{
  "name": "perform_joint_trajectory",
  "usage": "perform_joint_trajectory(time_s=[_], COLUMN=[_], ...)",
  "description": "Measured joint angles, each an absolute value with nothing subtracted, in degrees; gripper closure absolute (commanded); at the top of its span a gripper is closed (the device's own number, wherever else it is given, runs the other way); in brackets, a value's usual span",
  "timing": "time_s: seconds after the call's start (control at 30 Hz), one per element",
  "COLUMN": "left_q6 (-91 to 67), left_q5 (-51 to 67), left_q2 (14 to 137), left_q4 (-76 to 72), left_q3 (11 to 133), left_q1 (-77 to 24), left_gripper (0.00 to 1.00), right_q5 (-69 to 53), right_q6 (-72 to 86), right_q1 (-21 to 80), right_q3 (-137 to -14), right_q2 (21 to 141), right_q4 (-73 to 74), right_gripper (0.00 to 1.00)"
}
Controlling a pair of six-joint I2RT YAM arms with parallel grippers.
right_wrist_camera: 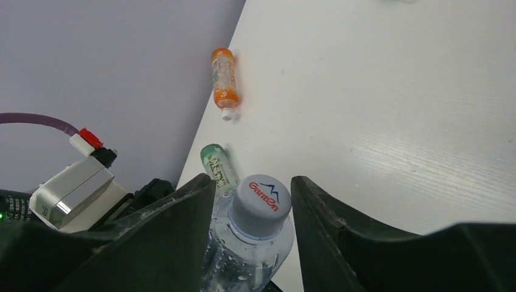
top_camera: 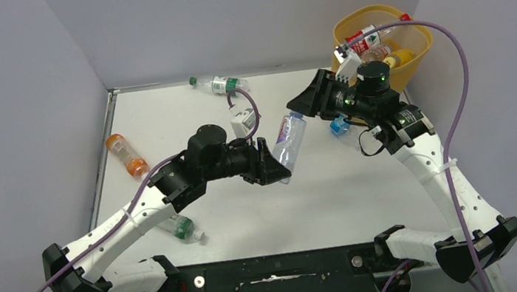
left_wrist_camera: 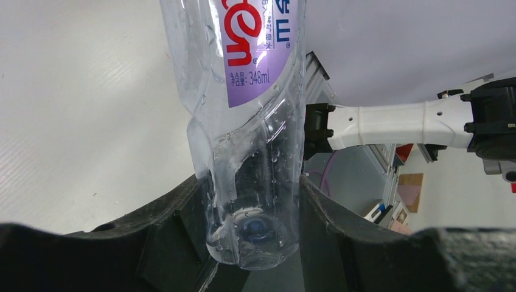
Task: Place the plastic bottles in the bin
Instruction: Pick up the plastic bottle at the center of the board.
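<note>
A clear bottle with a purple label [top_camera: 289, 138] hangs in the air over the table's middle. My left gripper [top_camera: 276, 164] is shut on its base end; in the left wrist view [left_wrist_camera: 251, 201] the two fingers press the bottle [left_wrist_camera: 249, 121] from both sides. My right gripper [top_camera: 301, 107] is open, its fingers either side of the bottle's grey-white cap [right_wrist_camera: 263, 204], with a small gap showing at the cap in the right wrist view [right_wrist_camera: 252, 198]. The yellow-orange bin [top_camera: 410, 71] stands at the back right and holds several bottles [top_camera: 365, 34].
An orange bottle [top_camera: 126, 155] lies at the left edge and also shows in the right wrist view [right_wrist_camera: 223, 82]. A green-capped bottle [top_camera: 218, 84] lies at the back. A green bottle [top_camera: 185, 229] lies by the left arm. A blue-capped bottle [top_camera: 338, 125] lies under the right arm.
</note>
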State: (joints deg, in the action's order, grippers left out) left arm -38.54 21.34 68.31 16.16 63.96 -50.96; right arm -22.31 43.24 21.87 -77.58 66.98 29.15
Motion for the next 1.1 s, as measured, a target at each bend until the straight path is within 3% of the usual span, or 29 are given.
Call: perform_joint_trajectory(time_s=[0.23,0.33,0.53,0.6,0.8,1.1], left_q6=[-38.94,-38.96,-37.91,-37.17,-35.66,-35.24], left_q5=[21.17,20.86,18.68,16.93,10.31,3.05], left_q2=[67.66,67.59,67.57,67.51,63.57,54.57], left_q4=[16.27,16.49,18.74,21.30,28.62,34.89], left_q3=[63.96,63.96,64.71,66.35,72.55,78.15], left_q1=[-51.24,-51.24,-51.35,-51.35,-51.27,-50.78], left_gripper=[0.56,0.48,0.29,0.18,0.16,0.15], right_q5=[-21.61,-21.26,-20.64,-20.29,-21.06,-28.16], right_q6=[43.72,43.57,42.37,41.32,37.80,35.75], right_q1=[22.63,22.98,23.99,24.08,18.28,-5.85], right_q3=[-77.58,-77.58,-80.68,-83.90,-99.09,-119.83], right_q2=[67.72,67.77,69.21,70.65,76.66,87.11], right_q4=[28.73,28.60,30.85,32.75,37.91,41.87], right_gripper=[0.81,0.85,0.86,0.86,0.87,0.89])
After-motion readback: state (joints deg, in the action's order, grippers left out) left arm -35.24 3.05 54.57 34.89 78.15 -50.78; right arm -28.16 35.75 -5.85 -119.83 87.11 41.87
